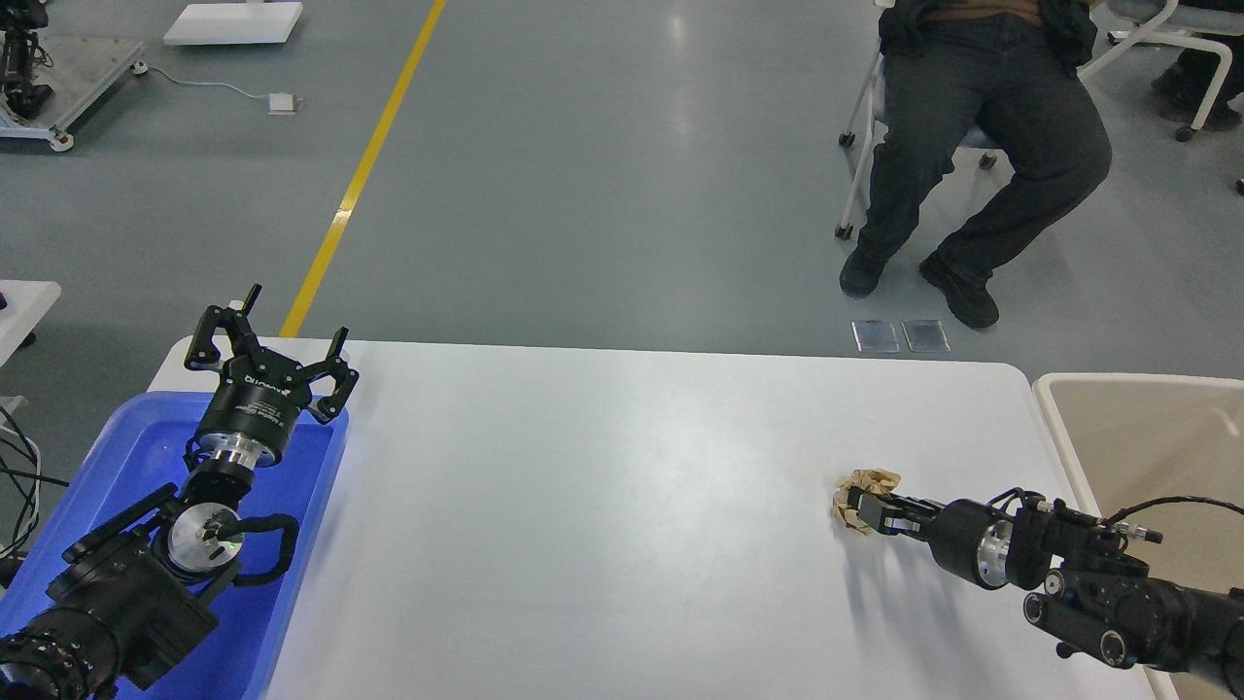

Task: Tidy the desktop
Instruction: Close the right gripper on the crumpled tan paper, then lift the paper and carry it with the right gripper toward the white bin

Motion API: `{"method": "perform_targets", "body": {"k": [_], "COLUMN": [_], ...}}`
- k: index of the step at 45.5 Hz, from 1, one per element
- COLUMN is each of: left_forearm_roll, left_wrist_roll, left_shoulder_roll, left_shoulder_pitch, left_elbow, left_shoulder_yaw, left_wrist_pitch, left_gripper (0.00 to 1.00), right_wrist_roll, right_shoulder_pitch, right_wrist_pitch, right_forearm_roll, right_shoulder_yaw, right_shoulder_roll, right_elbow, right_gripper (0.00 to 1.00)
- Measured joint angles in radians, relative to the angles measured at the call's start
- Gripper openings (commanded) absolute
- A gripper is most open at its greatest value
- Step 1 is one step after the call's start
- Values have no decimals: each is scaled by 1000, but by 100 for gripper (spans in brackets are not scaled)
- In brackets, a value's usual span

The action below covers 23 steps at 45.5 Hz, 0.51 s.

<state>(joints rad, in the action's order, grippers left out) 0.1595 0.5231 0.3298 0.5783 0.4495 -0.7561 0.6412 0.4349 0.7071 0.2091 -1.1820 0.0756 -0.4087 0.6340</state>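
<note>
Desktop is what you have spread across the middle of the view, a wide white top with rounded corners, running from the blue tray on your left to the beige-lined bin at your right edge. Starting at the left, your left arm comes up over the blue tray, and your left gripper is raised above the tray's far corner with its fingers spread wide apart, holding nothing. The tray lies on the desktop's left end, partly covered by the arm. Moving right, you see bare white surface across the middle. Further right, a crumpled brown paper wad lies on the desktop, near its right end. Your right gripper reaches in from the lower right and its fingers are closed against the wad, clamped on it at table level. Beyond the table's far edge, on the grey floor, a person in dark clothes sits on a chair, and a yellow line runs across the floor to the left
</note>
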Motion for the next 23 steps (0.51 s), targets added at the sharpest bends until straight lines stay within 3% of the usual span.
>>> {"method": "perform_targets", "body": {"k": [11,23], "left_forearm_roll": [0,0], "left_wrist_roll": [0,0], "left_shoulder_roll": [0,0], "left_shoulder_pitch": [0,0], "left_elbow": [0,0], "left_shoulder_yaw": [0,0], "left_wrist_pitch": [0,0], "left_gripper": [100,100], "right_wrist_roll": [48,75], "right_shoulder_pitch": [25,121], "right_wrist_pitch": [-8,-58], "right_forearm_roll": [23,91], "right_shoulder_yaw": [-11,-12], "right_shoulder_roll": [-57,-271], "right_elbow": [43,295], "right_gripper": [0,0]}}
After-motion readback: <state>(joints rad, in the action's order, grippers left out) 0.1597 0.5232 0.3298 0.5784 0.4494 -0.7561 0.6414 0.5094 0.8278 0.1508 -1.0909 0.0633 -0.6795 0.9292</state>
